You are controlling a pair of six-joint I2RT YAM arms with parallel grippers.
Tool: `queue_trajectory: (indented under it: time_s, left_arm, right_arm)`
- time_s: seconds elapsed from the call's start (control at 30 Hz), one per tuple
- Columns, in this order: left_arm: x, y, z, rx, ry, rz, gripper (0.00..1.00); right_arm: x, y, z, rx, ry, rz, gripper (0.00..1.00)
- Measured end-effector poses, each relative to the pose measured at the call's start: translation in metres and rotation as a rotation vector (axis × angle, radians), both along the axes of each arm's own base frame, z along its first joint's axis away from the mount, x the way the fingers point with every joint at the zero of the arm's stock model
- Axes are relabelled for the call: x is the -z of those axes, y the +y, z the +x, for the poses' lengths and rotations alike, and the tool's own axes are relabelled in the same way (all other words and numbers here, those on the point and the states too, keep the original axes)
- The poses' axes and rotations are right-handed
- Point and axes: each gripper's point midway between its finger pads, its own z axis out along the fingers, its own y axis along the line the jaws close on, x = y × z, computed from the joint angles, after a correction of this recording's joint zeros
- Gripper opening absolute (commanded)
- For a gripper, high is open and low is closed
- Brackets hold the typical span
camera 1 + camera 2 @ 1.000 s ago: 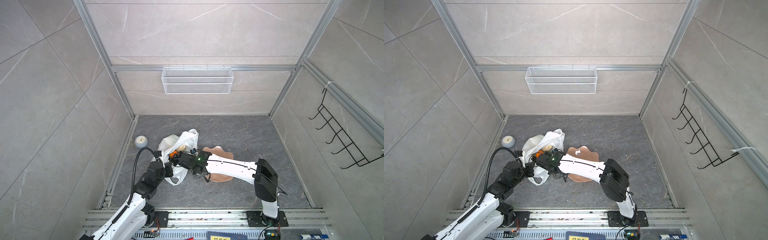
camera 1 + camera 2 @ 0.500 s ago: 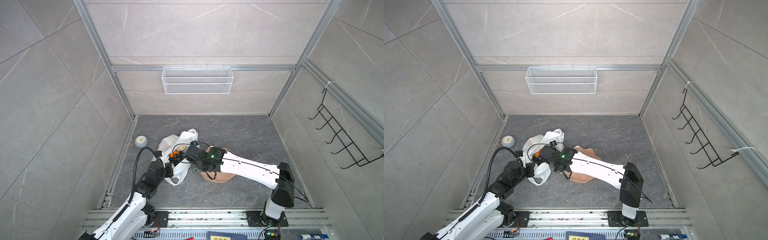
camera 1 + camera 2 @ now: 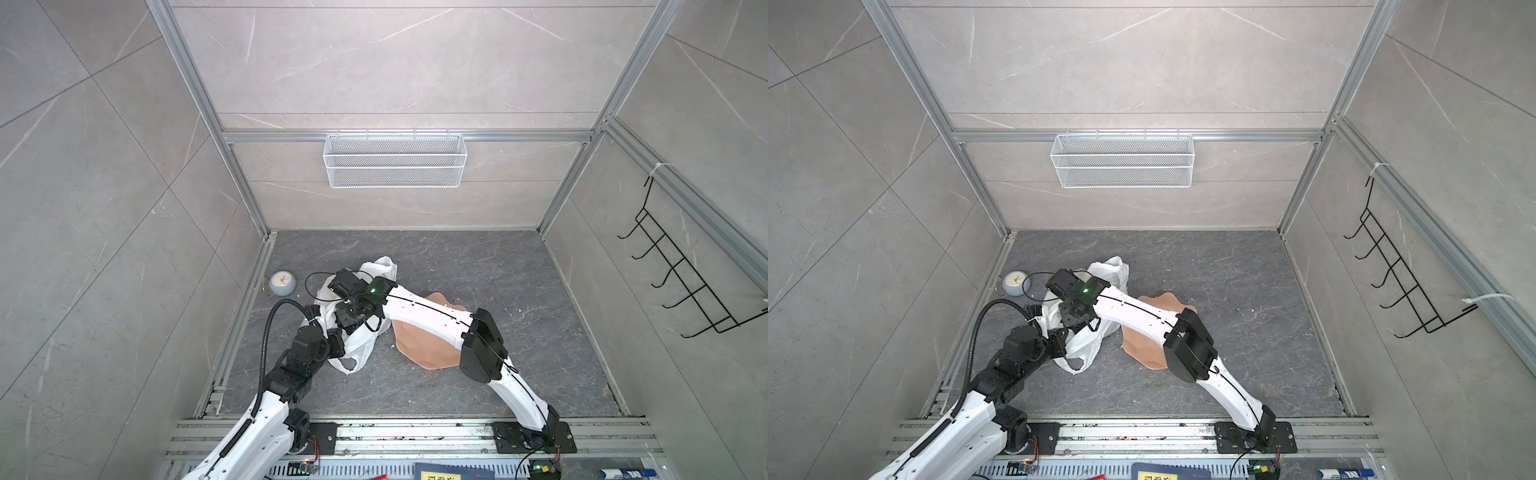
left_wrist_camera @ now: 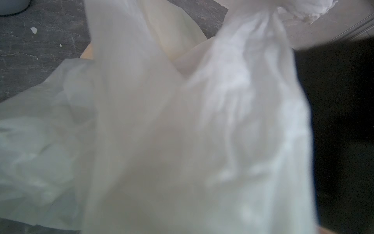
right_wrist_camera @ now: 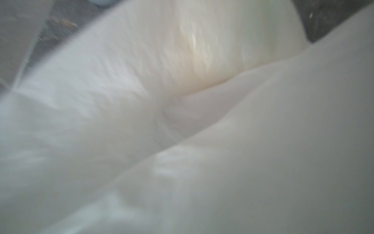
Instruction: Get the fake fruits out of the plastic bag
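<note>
Plastic bag (image 3: 360, 343) lies crumpled on the worktop (image 3: 478, 266), just beside a pink plate (image 3: 419, 351). Left end effector (image 3: 337, 337) is closed, pinching the bag's film at its near edge. Right end effector (image 3: 348, 323) is down among the folds. Film covers both wrist views, so its opening and any hold cannot be told. Fruits are not in sight and are presumably inside. The film looks thin, limp and slippery, so it is best held by rim or handle to keep the mouth open. Fruits are likely light, hard and smooth, and should be gripped across the middle.
</note>
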Motion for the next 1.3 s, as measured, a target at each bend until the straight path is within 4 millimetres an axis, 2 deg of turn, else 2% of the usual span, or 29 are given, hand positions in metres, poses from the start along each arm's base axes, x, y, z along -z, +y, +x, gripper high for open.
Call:
queue_trajectory:
  time_s: [0.07,0.17,0.23,0.33,0.5,0.63,0.77,0.97,1.13,1.2,1.3]
  left_arm:
    - [0.001,0.001,-0.002,-0.005,0.007,-0.004,0.0]
    - [0.006,0.002,-0.003,-0.013,0.028,-0.001,0.0]
    - [0.014,0.003,-0.004,-0.018,0.061,0.006,0.0]
    - [0.029,0.003,-0.006,-0.024,0.126,0.022,0.01]
    - [0.042,0.002,-0.009,-0.033,0.187,0.028,0.02]
    - [0.041,0.001,-0.009,-0.034,0.192,0.013,0.05]
    - [0.044,-0.004,-0.011,-0.012,0.215,0.003,0.07]
    - [0.044,-0.009,-0.008,0.002,0.24,-0.002,0.09]
    - [0.023,-0.007,0.005,-0.021,0.204,-0.002,0.09]
    - [0.016,-0.004,0.011,-0.041,0.185,-0.007,0.09]
    - [0.017,0.0,0.014,-0.061,0.186,-0.007,0.1]
  right_arm:
    - [0.018,-0.009,-0.008,0.002,0.034,-0.036,0.39]
    - [0.047,-0.036,-0.026,0.02,0.088,-0.087,0.41]
    - [0.056,-0.051,-0.037,0.037,0.113,-0.101,0.41]
    - [0.057,-0.062,-0.046,0.06,0.128,-0.083,0.41]
    - [0.048,-0.063,-0.048,0.082,0.11,-0.02,0.42]
    - [0.042,-0.059,-0.042,0.09,0.079,0.004,0.48]
    - [0.033,-0.06,-0.033,0.104,0.05,0.024,0.5]
    - [0.011,-0.057,-0.005,0.118,0.004,0.092,0.52]
    - [-0.018,-0.036,0.024,0.092,-0.069,0.153,0.51]
    - [-0.021,-0.029,0.029,0.071,-0.084,0.161,0.51]
    - [-0.017,-0.017,0.037,0.038,-0.101,0.157,0.5]
